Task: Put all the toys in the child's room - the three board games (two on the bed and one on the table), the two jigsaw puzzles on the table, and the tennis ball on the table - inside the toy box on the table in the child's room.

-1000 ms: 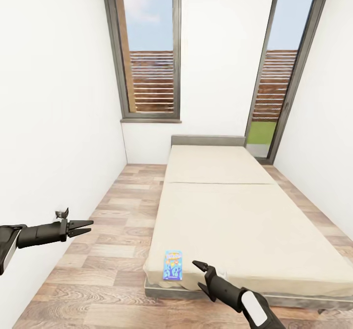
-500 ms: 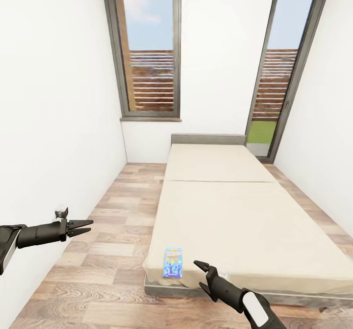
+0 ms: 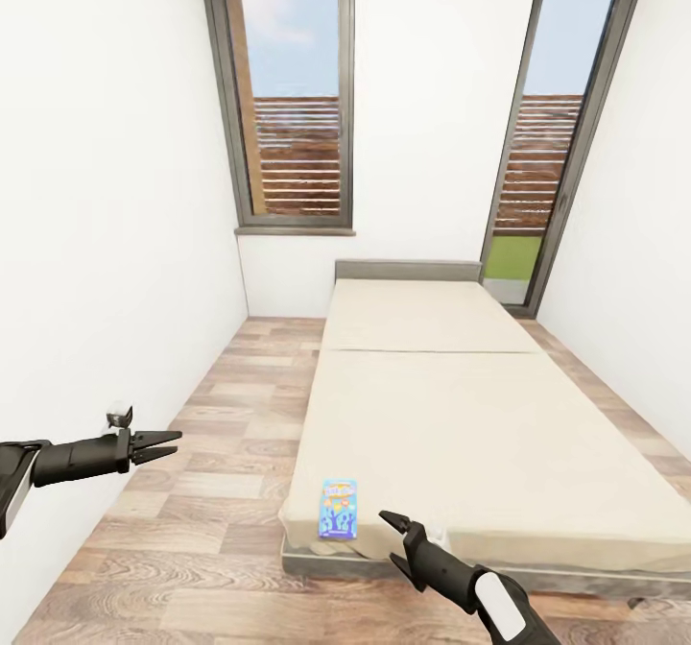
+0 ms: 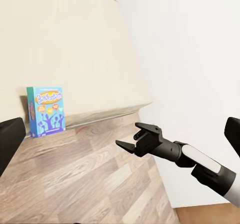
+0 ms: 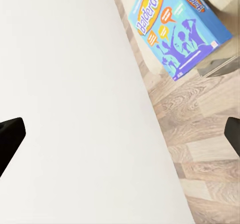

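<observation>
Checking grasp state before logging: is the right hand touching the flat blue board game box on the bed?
Apart. The head view shows the open right hand beside the flat blue board game box, with beige mattress visible between them.

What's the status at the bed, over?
Left gripper open, over floor. Right gripper open, empty, just short of the blue board game at the bed corner. Nothing in the way.

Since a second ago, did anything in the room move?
Only the camera: the whole view slid up a little, as if the camera sank lower. The blue board game stays on the bed's near corner. Both grippers, left and right, stay open and empty.
</observation>
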You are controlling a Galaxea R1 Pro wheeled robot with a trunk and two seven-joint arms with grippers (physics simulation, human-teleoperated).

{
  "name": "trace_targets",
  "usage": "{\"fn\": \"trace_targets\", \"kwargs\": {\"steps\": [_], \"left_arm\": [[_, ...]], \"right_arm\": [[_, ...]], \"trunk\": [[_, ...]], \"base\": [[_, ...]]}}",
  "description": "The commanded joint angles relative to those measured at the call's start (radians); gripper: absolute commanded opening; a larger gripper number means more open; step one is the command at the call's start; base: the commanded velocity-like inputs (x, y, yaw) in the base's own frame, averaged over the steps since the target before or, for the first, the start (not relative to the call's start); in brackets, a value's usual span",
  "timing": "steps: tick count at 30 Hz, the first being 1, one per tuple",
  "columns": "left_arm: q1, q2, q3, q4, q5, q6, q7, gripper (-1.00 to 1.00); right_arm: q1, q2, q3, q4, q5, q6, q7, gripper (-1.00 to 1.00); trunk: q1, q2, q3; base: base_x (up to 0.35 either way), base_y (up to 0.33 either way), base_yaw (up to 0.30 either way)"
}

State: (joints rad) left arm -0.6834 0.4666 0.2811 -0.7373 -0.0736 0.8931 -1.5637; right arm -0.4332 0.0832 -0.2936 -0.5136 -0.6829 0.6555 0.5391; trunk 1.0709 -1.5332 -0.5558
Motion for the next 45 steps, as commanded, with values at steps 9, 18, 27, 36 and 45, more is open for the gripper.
{"fn": "trace_targets", "kwargs": {"steps": [9,18,27,36,45], "left_arm": [[-0.001,0.0,0.003,0.0,-0.008,0.01,-0.007,1.0],[-0.001,0.0,0.002,0.0,-0.008,0.01,-0.007,1.0],[-0.001,-0.001,0.001,0.0,-0.008,0.01,-0.007,1.0],[-0.001,-0.001,0.001,0.0,-0.008,0.01,-0.007,1.0],[-0.001,-0.002,0.0,0.0,-0.008,0.01,-0.007,1.0]], "right_arm": [[-0.001,0.001,-0.007,-0.002,0.0,0.007,0.001,1.0],[-0.001,0.001,-0.006,-0.003,0.0,0.004,0.002,1.0],[0.0,0.004,0.001,-0.009,0.002,0.003,0.004,1.0],[-0.001,0.008,0.005,-0.01,0.01,0.001,0.001,1.0],[-0.001,0.012,0.006,-0.011,0.011,0.002,0.004,1.0]], "trunk": [[0.035,-0.064,-0.029],[0.069,-0.127,-0.058],[0.104,-0.19,-0.086],[0.138,-0.253,-0.114],[0.173,-0.316,-0.142]], "base": [[0.0,0.0,0.0],[0.0,0.0,0.0],[0.0,0.0,0.0],[0.0,0.0,0.0],[0.0,0.0,0.0]]}}
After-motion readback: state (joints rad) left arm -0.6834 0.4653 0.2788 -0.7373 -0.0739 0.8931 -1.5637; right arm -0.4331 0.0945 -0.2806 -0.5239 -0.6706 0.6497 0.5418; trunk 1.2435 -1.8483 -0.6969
